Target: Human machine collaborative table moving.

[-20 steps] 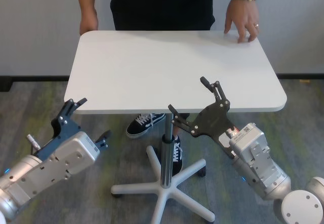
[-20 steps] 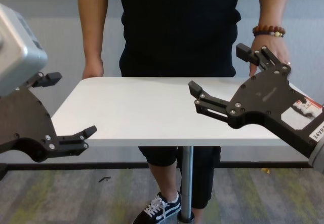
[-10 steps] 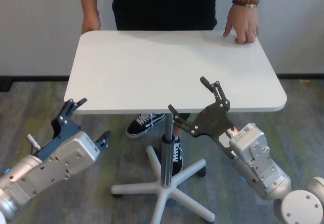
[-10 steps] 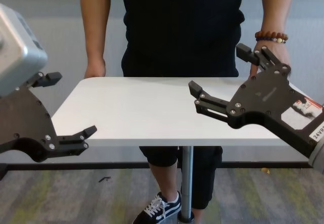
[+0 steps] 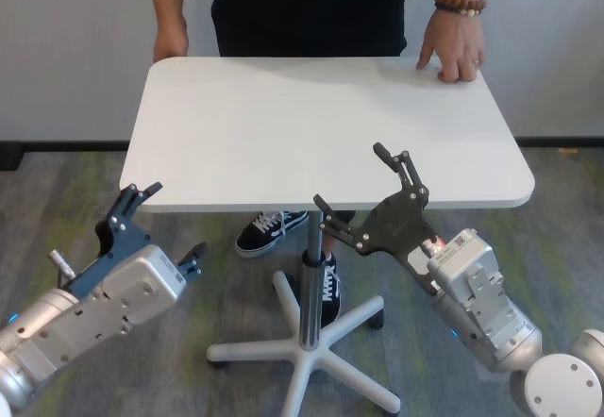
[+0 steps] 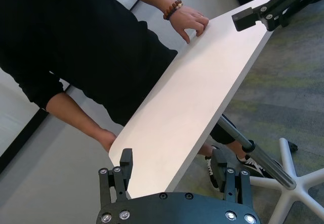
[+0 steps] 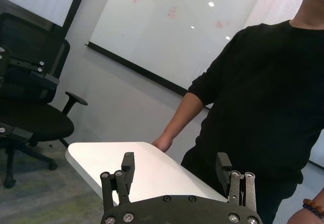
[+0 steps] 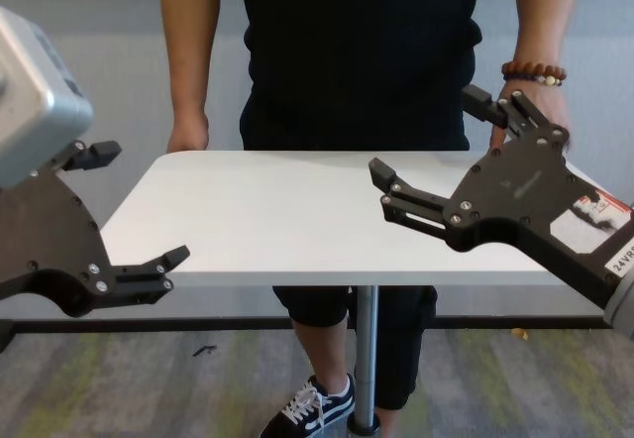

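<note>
The table's white top (image 5: 321,125) stands on a silver pole (image 5: 310,275). The human in a black shirt (image 5: 311,11) stands at its far edge with both hands on the far corners, the braceleted hand (image 5: 453,54) at the right. My left gripper (image 5: 176,219) is open and empty, low by the near left corner. It also shows in the chest view (image 8: 141,201) and left wrist view (image 6: 172,163). My right gripper (image 5: 348,175) is open and empty just short of the near edge, right of the pole. It shows in the chest view (image 8: 424,133) and right wrist view (image 7: 175,159) too.
The table's white star-shaped base (image 5: 302,351) spreads on the grey carpet between my arms. The human's sneakers (image 5: 269,231) are under the tabletop near the pole. A black office chair (image 7: 30,117) stands off to the side by the wall.
The human has shifted slightly at the far edge, hands staying on the corners. Both arms and the table have not visibly moved.
</note>
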`<state>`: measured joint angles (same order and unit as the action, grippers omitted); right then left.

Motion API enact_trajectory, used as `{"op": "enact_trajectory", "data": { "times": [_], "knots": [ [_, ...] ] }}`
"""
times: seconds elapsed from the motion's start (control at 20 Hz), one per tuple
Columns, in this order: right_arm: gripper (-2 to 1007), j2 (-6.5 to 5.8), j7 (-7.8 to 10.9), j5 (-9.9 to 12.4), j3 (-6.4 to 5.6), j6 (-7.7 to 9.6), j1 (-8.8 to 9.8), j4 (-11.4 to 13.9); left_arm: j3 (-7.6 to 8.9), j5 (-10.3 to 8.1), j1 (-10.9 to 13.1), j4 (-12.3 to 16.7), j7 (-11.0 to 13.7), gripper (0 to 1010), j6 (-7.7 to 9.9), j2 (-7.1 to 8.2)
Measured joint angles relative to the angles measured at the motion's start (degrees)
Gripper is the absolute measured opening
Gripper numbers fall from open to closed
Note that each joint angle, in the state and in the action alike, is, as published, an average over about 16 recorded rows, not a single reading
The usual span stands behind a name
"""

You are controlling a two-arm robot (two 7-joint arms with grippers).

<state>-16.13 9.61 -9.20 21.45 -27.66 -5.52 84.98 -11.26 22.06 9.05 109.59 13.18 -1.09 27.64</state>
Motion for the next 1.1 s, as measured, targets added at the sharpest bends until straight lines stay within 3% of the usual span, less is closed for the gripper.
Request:
{"op": "enact_trajectory", "data": {
  "times": [1.1],
  "knots": [
    [1005, -0.03, -0.04, 0.0, 0.01, 0.03, -0.01, 0.0, -0.02, -0.03, 0.0, 0.0, 0.0, 1000, 0.0, 0.01]
  ]
}}
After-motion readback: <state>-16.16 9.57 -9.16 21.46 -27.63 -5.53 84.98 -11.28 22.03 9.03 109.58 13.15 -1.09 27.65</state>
